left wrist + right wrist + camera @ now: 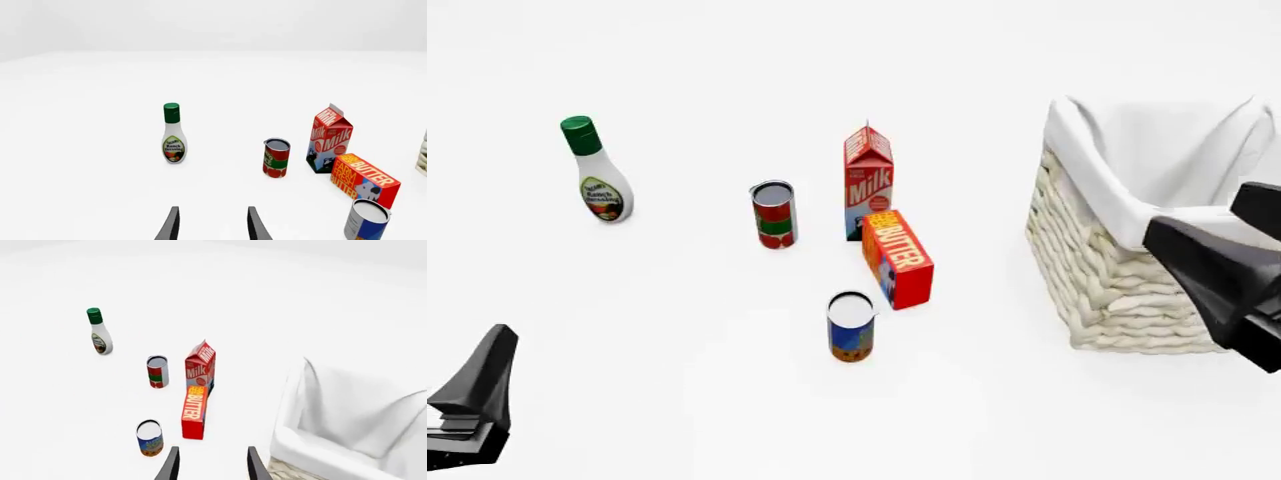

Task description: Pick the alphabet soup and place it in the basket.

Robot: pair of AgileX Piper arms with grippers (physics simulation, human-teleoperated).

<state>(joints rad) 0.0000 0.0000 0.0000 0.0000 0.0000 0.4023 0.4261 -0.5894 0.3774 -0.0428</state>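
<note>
The alphabet soup (850,327) is a small can with a blue label, an orange-brown lower band and a pale lid. It stands upright on the white table in front of the butter box. It also shows in the left wrist view (366,220) and the right wrist view (149,438). The basket (1108,270), woven and lined with white cloth, stands at the right; its lined rim shows in the right wrist view (313,440). My left gripper (212,222) is open and empty, well short and left of the can. My right gripper (210,462) is open and empty, raised by the basket's near side.
A ranch dressing bottle (598,175) stands far left. A red-and-green can (774,215), a milk carton (868,180) and a red butter box (898,258) cluster behind the soup. My left arm (474,400) is at the lower left, my right arm (1228,275) overlaps the basket.
</note>
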